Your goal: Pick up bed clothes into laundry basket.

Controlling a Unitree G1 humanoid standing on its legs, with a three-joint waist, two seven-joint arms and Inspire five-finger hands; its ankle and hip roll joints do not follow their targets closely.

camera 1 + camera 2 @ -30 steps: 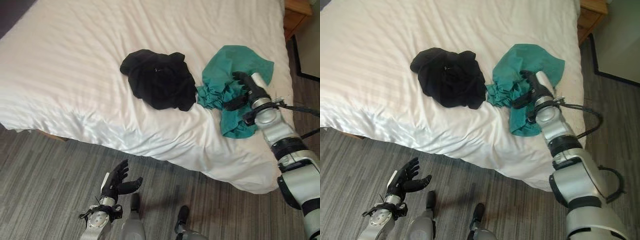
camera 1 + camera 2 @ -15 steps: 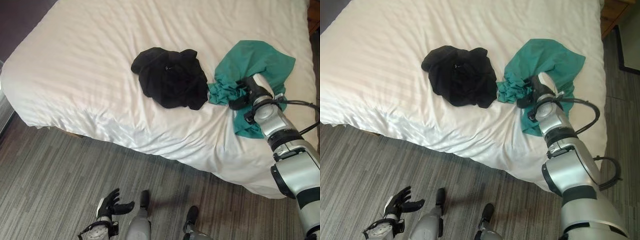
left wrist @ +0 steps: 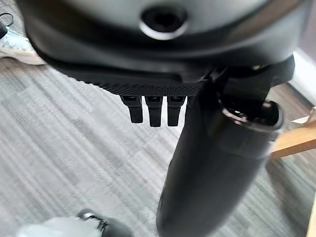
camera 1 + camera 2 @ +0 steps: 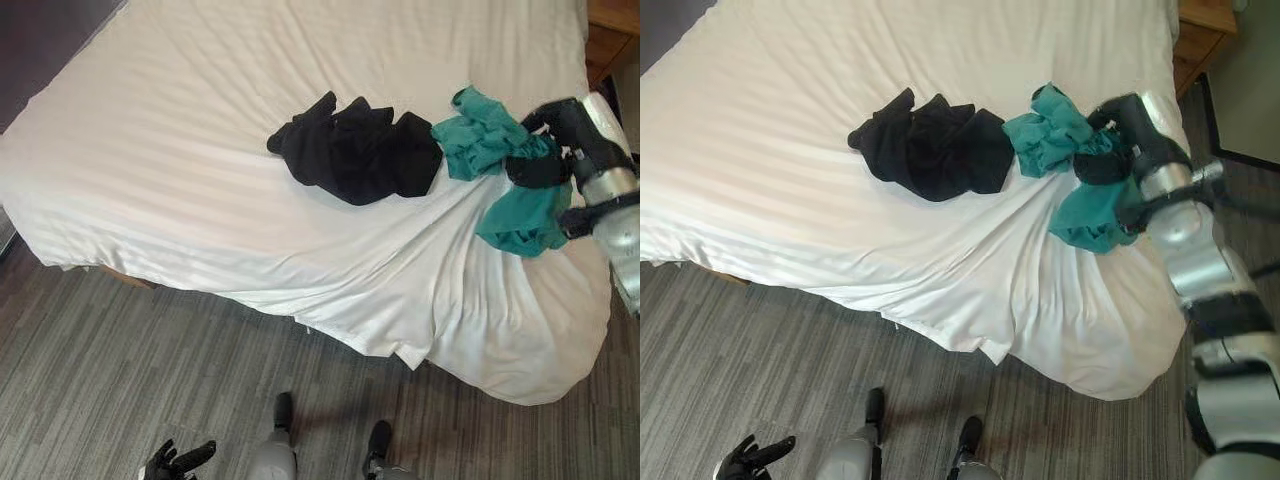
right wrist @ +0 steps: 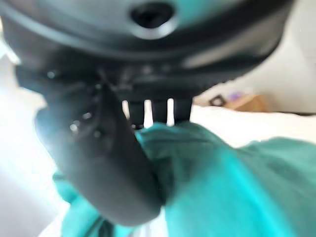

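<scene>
- The right hand point(image 4: 560, 150) was clamped on the teal garment point(image 4: 500, 170), thumb and fingers curled round a bunch of the cloth, near the bed's right edge.
- In the right wrist view the teal cloth point(image 5: 222, 182) was bunched between the thumb point(image 5: 98, 163) and the fingers.
- Part of the teal garment lay heaped on the white sheet point(image 4: 200, 150); the rest hung below the hand towards the bed's front right corner.
- A black garment point(image 4: 355, 150) lay crumpled on the sheet, touching the teal garment's left side, well inside the bed's edges.
- The sheet was drawn into creases running from the garments towards the front edge.
- The left hand point(image 4: 750, 458) hung low over the grey striped floor point(image 4: 100, 380), in front of the bed, fingers loosely spread and holding nothing.
</scene>
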